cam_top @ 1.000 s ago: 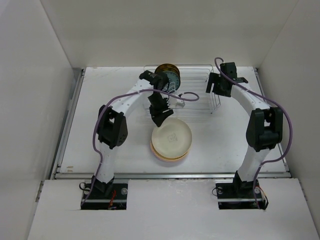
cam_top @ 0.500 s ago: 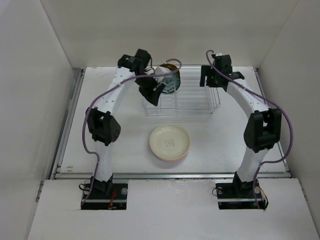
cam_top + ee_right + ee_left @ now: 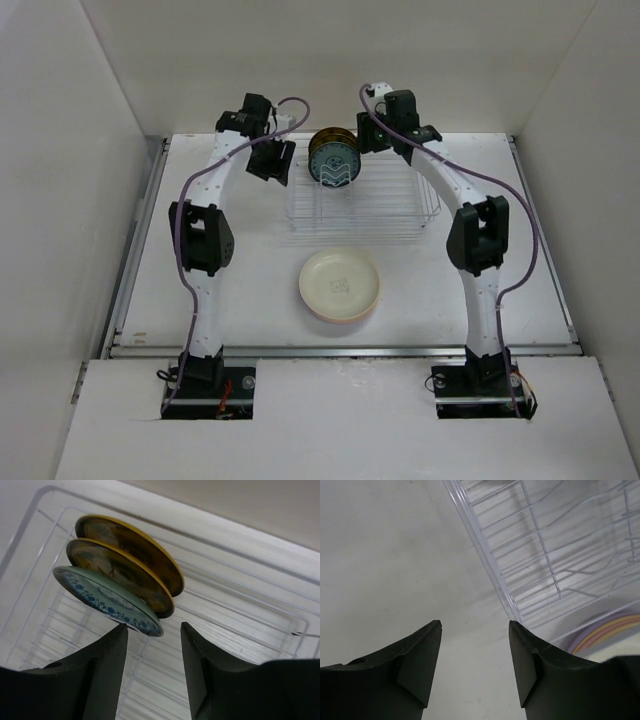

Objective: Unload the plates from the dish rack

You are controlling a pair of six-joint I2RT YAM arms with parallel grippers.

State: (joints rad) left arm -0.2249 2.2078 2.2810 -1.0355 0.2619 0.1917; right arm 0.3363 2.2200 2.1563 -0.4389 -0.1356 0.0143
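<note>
Plainly the right gripper [image 3: 153,635] is the nearer: its jaws, half parted and empty, hang just off the rim of the blue-grey patterned plate [image 3: 107,600], standing on edge at the dish rack's [image 3: 390,200] far-left end. The left gripper [image 3: 475,630], parted and empty, hangs outside the rack.

The silvery-white wire dish rack [image 3: 400,205] sits in the upper centre of the top view, on the white table [image 3: 500,280]. Three small round patterned plates [image 3: 333,160] stand on edge in its upper left corner. A stack of larger round cream and pink plates [image 3: 341,285] lies below the rack at frame centre, apart from it.
</note>
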